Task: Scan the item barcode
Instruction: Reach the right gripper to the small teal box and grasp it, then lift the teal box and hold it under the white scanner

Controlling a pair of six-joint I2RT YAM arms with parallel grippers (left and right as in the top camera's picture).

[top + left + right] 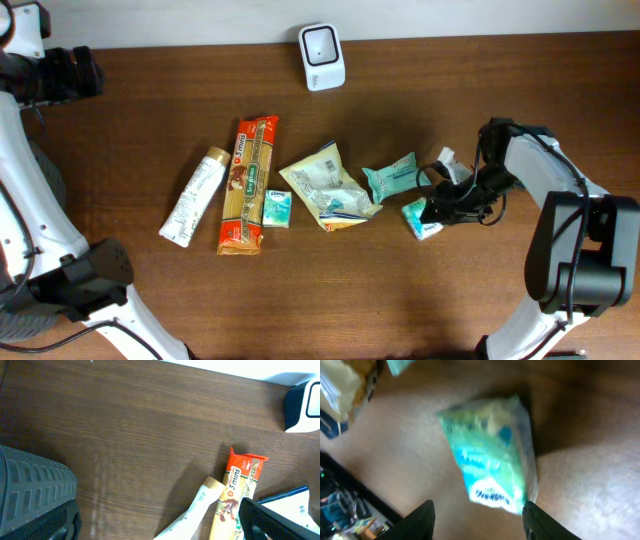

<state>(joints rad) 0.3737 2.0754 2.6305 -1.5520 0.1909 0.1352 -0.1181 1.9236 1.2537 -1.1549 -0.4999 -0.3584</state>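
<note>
Overhead and wrist views of a barcode-scanning bench. The right gripper (441, 208) is lowered over the green-and-white packet (422, 219), the item apparently chosen for scanning. It lies flat on the table (330, 300) at the right-hand end of the row of goods, well apart from the scanner (322, 56) at the far edge. In the right wrist view the fingers (422, 519) stand apart on either side of the packet's near end. The jaws are parted with nothing visibly clamped, though blur hides whether one pad already touches the wrapper. Straddling the narrow end would suit a lift that leaves the broad printed faces free to turn toward the scanner window. No barcode can be made out on the packet. The left gripper (157, 522) is spread wide and holds nothing, parked at the far left clear of the goods, presumably to leave the scanner's approach unobstructed. The remaining goods lie separately in a loose row: a tube (193, 197), an orange packet (247, 185), a small teal packet (277, 208), a crumpled yellow bag (328, 187) and a teal pouch (392, 177). A grey ribbed bin is present at the left edge (all wrappers appear sealed, contents not discernible).
</note>
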